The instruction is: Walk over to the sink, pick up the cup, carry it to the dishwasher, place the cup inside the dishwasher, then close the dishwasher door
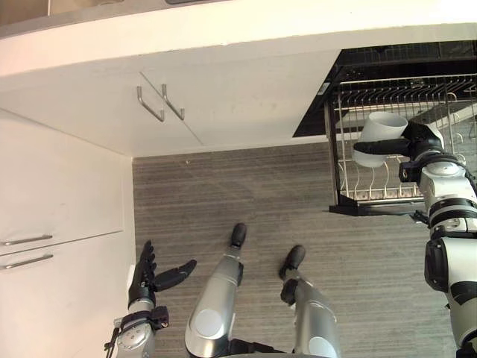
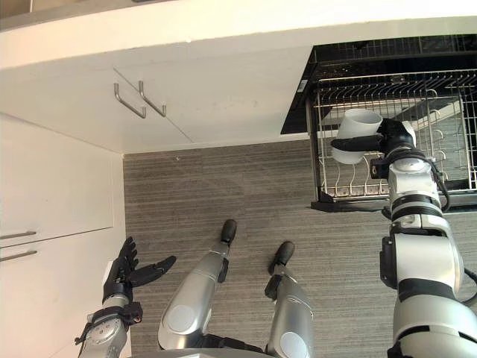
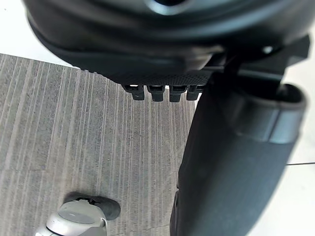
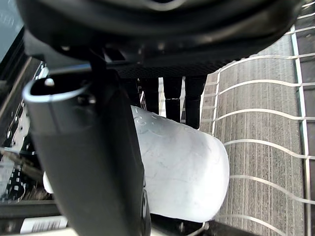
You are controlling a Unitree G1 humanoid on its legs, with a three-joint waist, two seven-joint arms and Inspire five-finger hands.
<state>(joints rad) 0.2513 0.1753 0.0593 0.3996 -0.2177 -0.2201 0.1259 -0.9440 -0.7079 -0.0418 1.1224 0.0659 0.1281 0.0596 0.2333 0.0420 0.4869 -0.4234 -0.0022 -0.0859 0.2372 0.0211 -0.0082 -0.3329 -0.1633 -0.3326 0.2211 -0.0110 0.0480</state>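
Currently the right hand [image 1: 419, 140] clasps a smooth white cylindrical cup [image 1: 381, 128] over the wire rack [image 1: 365, 186], left hand [image 1: 145, 280] spread.

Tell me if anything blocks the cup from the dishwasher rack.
Nothing visible does. The right hand holds the cup over the pulled-out rack, and the part of it beneath looks bare.

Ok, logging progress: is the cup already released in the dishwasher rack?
No, the right hand grips the white cup over the dishwasher rack.
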